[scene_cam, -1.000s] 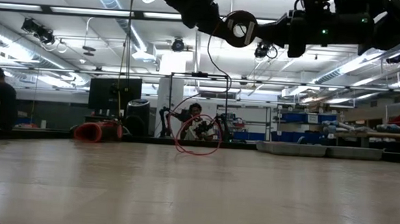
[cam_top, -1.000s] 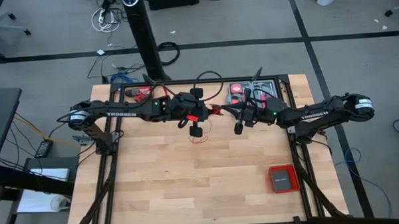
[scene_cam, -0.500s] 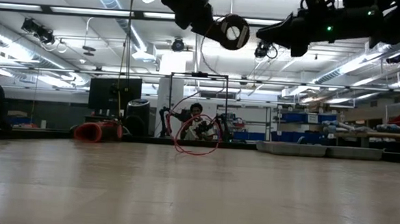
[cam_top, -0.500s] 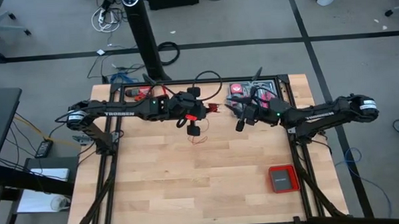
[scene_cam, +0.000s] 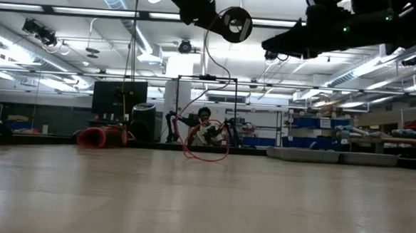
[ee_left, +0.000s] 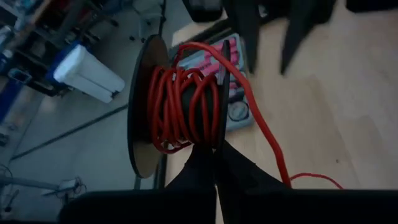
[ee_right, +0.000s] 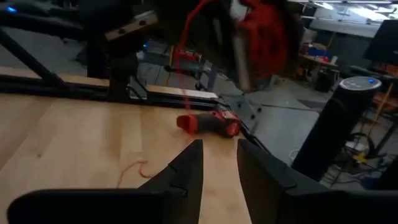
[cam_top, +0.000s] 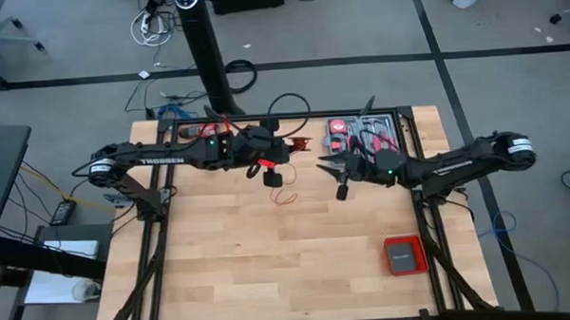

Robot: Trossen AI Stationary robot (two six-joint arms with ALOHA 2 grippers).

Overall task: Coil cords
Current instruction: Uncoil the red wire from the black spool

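Note:
A black spool (ee_left: 177,112) wound with red cord (ee_left: 180,102) hangs high above the table's far middle, and my left gripper (cam_top: 265,166) is shut on it. From the spool the cord drops in a slack loop (scene_cam: 207,141). Its loose end (cam_top: 284,199) lies on the wood. My right gripper (cam_top: 333,175) hovers open a short way to the spool's right, fingers pointing at it and touching nothing. In the right wrist view its fingers (ee_right: 189,168) stand apart with bare table between them. My left gripper pinches the rim of one spool flange (ee_left: 219,134) between its two shut fingers. The spool (scene_cam: 234,24) is lifted clear of the table with its axis roughly level. The red cord trails slack below it.
A tray of red and black tools (cam_top: 360,135) sits at the far right of the table. A red box (cam_top: 403,256) lies near the right front. A red object (cam_top: 200,133) lies by the far edge at the left. The table's near half is bare wood.
My right gripper has opened and now points level at the spool from the right. My left gripper has carried the spool a little toward the far left, and the hanging cord has swung with it.

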